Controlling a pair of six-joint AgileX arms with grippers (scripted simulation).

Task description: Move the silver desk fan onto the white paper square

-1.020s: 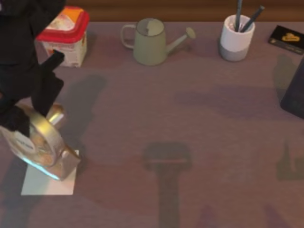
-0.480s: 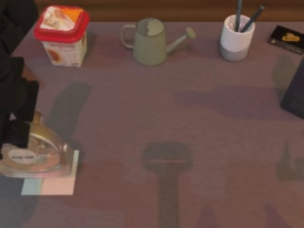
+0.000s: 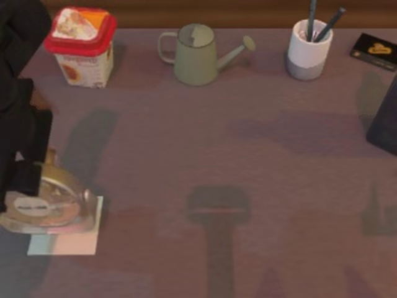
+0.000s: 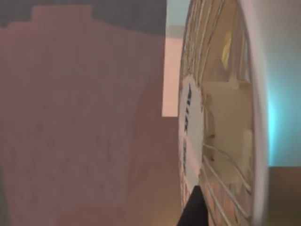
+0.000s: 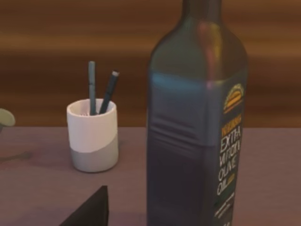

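Observation:
The silver desk fan (image 3: 49,205) is held upright with its face to the front at the table's left front. It covers the far edge of the white paper square (image 3: 68,243) and reaches past its left side. My left gripper (image 3: 26,181) comes down on the fan's far left rim and is shut on it. In the left wrist view one dark fingertip (image 4: 195,209) lies against the fan's grill (image 4: 221,117), the other is hidden behind it, and a strip of the paper (image 4: 171,84) shows beyond. My right gripper (image 5: 134,214) is parked at the right, open, with one finger (image 5: 91,212) showing.
Along the back stand a red-lidded tub (image 3: 82,46), an olive-green watering can (image 3: 197,54), a white pen cup (image 3: 309,48) and a small black box (image 3: 375,51). A dark olive oil bottle (image 5: 195,122) stands close in front of my right gripper, at the right edge (image 3: 384,121).
Over the last second the left arm swung left and turned the upright fan to face the front over the paper. In the last half second it barely shifted.

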